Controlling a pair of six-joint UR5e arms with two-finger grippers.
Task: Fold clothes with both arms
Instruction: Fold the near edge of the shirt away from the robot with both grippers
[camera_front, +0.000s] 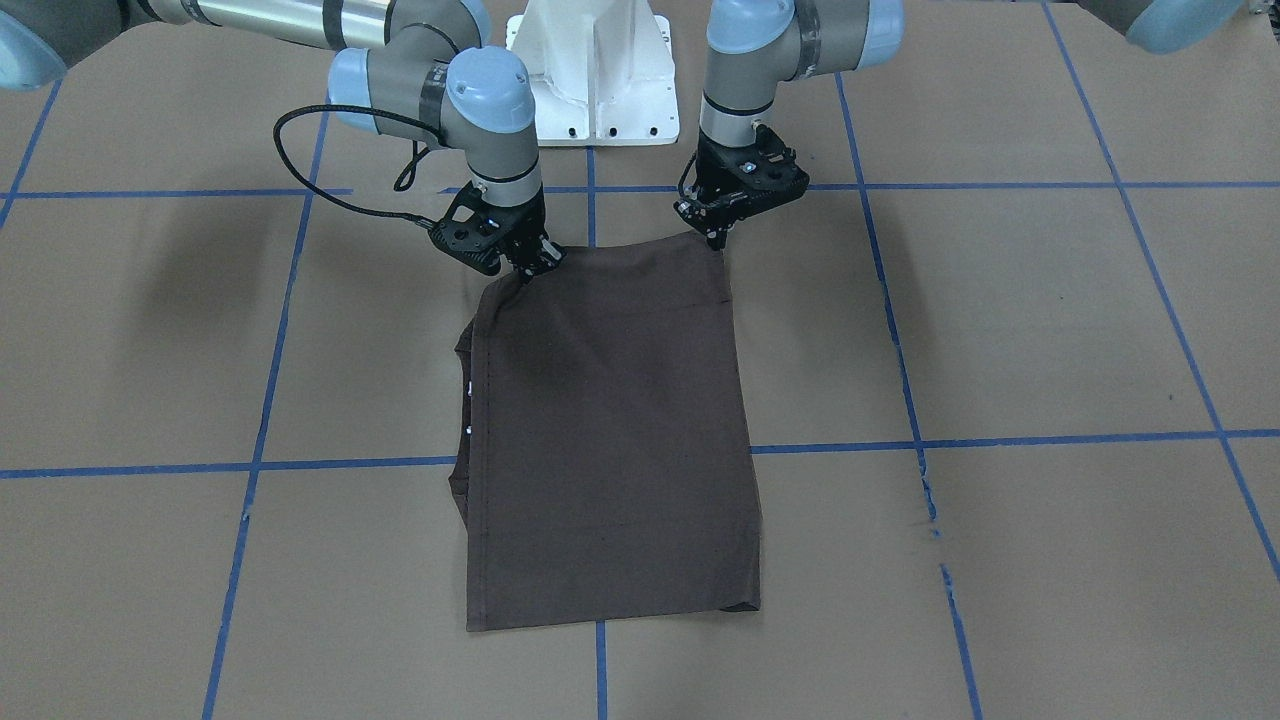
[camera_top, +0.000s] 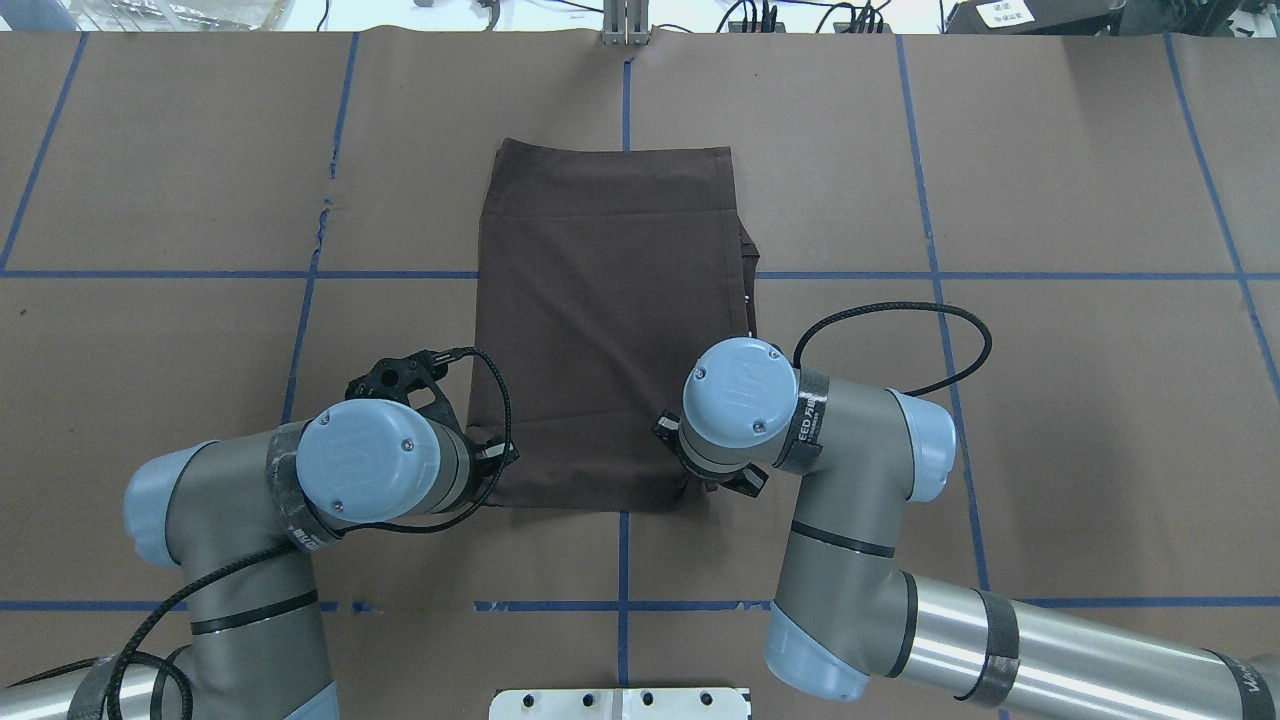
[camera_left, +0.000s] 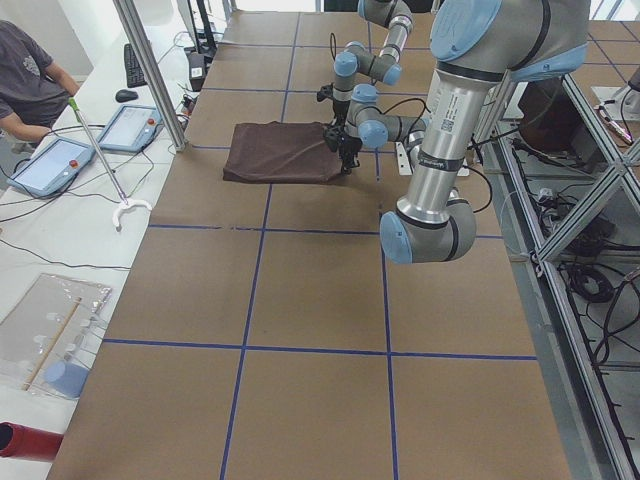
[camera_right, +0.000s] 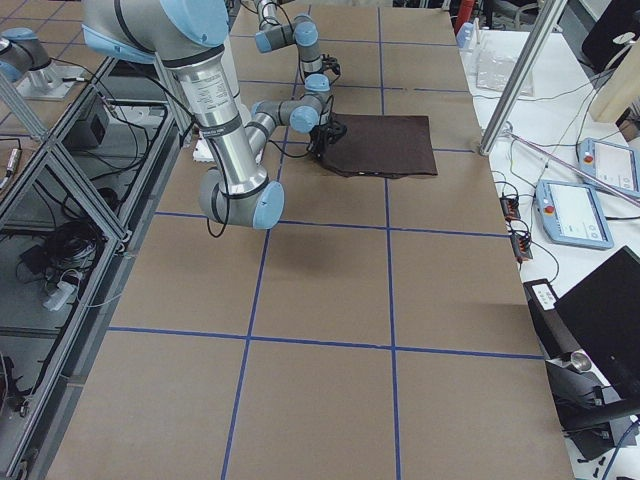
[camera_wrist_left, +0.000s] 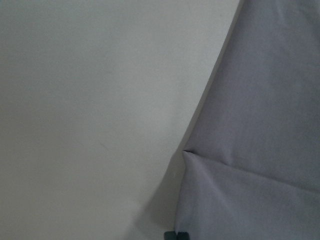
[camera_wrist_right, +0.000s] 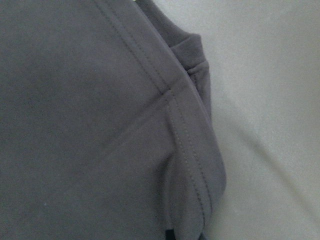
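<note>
The dark brown T-shirt (camera_front: 610, 430) lies folded into a tall rectangle on the brown paper table, also seen from overhead (camera_top: 610, 320); a sleeve edge sticks out along one long side. My left gripper (camera_front: 716, 240) sits at one corner of the shirt edge nearest the robot's base and looks shut on the cloth. My right gripper (camera_front: 537, 264) sits at the other near corner, also shut on the cloth. The left wrist view shows the shirt's edge (camera_wrist_left: 260, 125) creased close to the fingertips. The right wrist view shows a stitched hem (camera_wrist_right: 185, 130). From overhead the wrists hide both grippers.
The white base pedestal (camera_front: 595, 70) stands behind the shirt's near edge. Blue tape lines (camera_front: 850, 440) cross the paper. An operator (camera_left: 25, 85) sits with control tablets (camera_left: 45, 165) beyond the table's far edge. Bare paper lies on both sides of the shirt.
</note>
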